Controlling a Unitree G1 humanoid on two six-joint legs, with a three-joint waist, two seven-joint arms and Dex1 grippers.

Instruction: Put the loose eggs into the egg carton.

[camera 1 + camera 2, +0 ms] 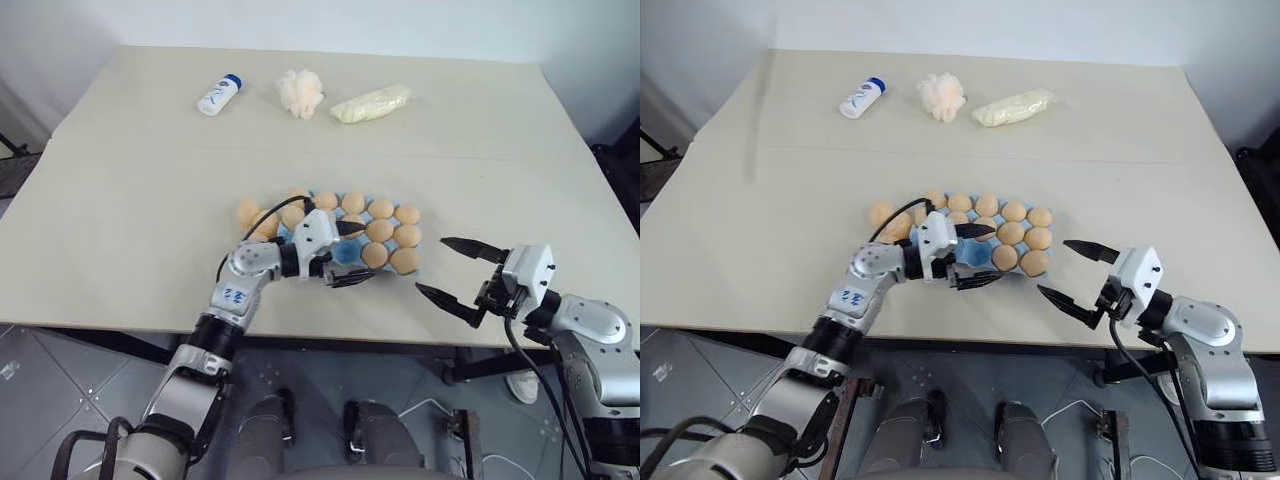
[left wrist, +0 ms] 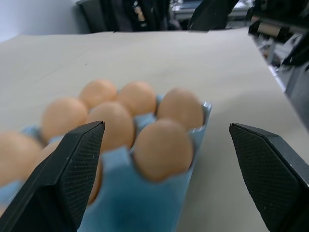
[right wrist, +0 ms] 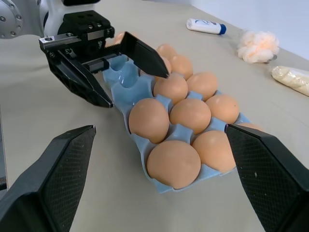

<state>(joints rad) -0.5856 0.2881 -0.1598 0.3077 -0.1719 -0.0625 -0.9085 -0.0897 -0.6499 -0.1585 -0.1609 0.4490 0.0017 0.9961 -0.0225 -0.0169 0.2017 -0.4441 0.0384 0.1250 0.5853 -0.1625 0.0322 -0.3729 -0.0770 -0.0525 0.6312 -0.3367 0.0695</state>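
The light-blue egg carton point(image 1: 336, 252) lies near the table's front edge, with tan eggs point(image 1: 380, 230) in most of its cups. Three loose eggs point(image 1: 248, 212) rest on the table by the carton's left end, one partly behind my left arm. My left gripper point(image 1: 365, 252) is open and level over the empty near-left cups point(image 3: 123, 72), with nothing between its fingers point(image 2: 72, 169). To the right of the carton my right gripper point(image 1: 430, 265) hangs open and empty, pointing at the carton's right end point(image 3: 174, 164).
At the far side of the table stand a white bottle with a blue cap point(image 1: 220, 95), a fluffy cream puff ball point(image 1: 300, 92) and a pale yellow wrapped packet point(image 1: 370, 103). The table's front edge point(image 1: 330, 335) runs just below both grippers.
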